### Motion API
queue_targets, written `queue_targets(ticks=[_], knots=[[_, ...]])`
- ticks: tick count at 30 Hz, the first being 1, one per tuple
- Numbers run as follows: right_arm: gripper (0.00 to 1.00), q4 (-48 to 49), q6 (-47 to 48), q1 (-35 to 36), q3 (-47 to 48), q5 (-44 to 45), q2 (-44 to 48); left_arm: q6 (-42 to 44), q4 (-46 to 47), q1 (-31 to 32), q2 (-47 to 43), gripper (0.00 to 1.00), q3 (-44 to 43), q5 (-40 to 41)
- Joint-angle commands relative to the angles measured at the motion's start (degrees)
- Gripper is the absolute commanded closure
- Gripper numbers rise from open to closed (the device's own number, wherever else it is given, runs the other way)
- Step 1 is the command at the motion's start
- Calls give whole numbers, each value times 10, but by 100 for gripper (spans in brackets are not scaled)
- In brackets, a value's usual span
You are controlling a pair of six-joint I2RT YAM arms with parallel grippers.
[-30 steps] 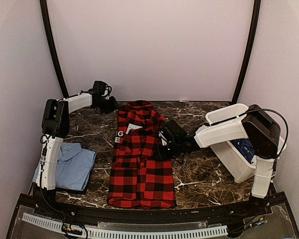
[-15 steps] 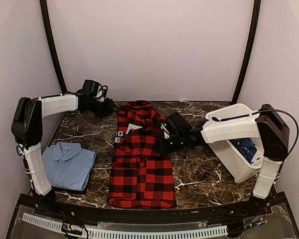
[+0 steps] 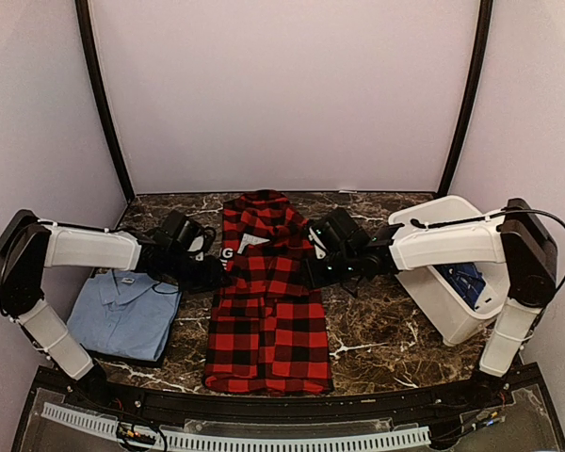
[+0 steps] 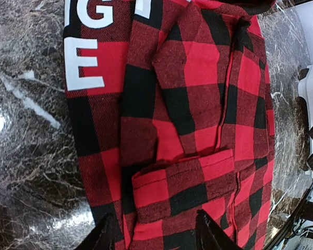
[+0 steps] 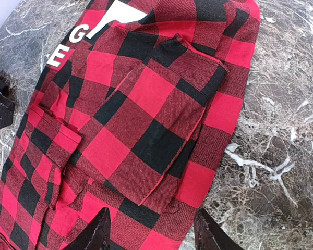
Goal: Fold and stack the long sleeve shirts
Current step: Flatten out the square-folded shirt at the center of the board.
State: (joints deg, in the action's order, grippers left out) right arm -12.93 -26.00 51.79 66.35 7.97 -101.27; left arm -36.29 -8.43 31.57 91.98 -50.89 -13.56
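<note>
The red-and-black checked flannel shirt (image 3: 264, 311) lies lengthwise in the middle of the marble table, sleeves folded in over its body, with white letters (image 4: 83, 57) on a panel near the collar. My left gripper (image 3: 213, 274) is at its left edge, and in the left wrist view it (image 4: 156, 237) stands open over a folded cuff (image 4: 185, 179). At the right edge my right gripper (image 3: 316, 267) is open too, and in the right wrist view it (image 5: 151, 234) hovers above the folded sleeve (image 5: 156, 120). A folded light blue shirt (image 3: 124, 315) lies at the near left.
A white bin (image 3: 424, 215) leans at the right side of the table, with dark blue patterned cloth (image 3: 466, 281) inside it. Bare marble (image 3: 377, 330) shows between the flannel and the bin. Curved black posts rise at both back corners.
My left arm has swung from the back left corner forward to the flannel's left edge. My right gripper has shifted a little toward the back along the right edge.
</note>
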Motion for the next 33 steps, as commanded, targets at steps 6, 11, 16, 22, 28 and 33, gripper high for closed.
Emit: queue_targets(ticks=[6, 11, 16, 22, 28, 33], knots=[[49, 12, -6, -2, -26, 0, 31, -28, 47, 16, -28, 52, 28, 15], [49, 12, -11, -2, -38, 0, 39, -22, 44, 18, -4, 56, 9, 26], [49, 16, -13, -2, -45, -1, 45, -21, 48, 23, 18, 59, -1, 27], [49, 18, -12, -2, -48, -3, 44, -25, 45, 36, 34, 64, -11, 37], [49, 22, -9, -2, -47, -7, 42, -23, 43, 39, 41, 65, -14, 54], [49, 23, -8, -2, -45, -11, 39, -16, 33, 40, 52, 65, -23, 70]])
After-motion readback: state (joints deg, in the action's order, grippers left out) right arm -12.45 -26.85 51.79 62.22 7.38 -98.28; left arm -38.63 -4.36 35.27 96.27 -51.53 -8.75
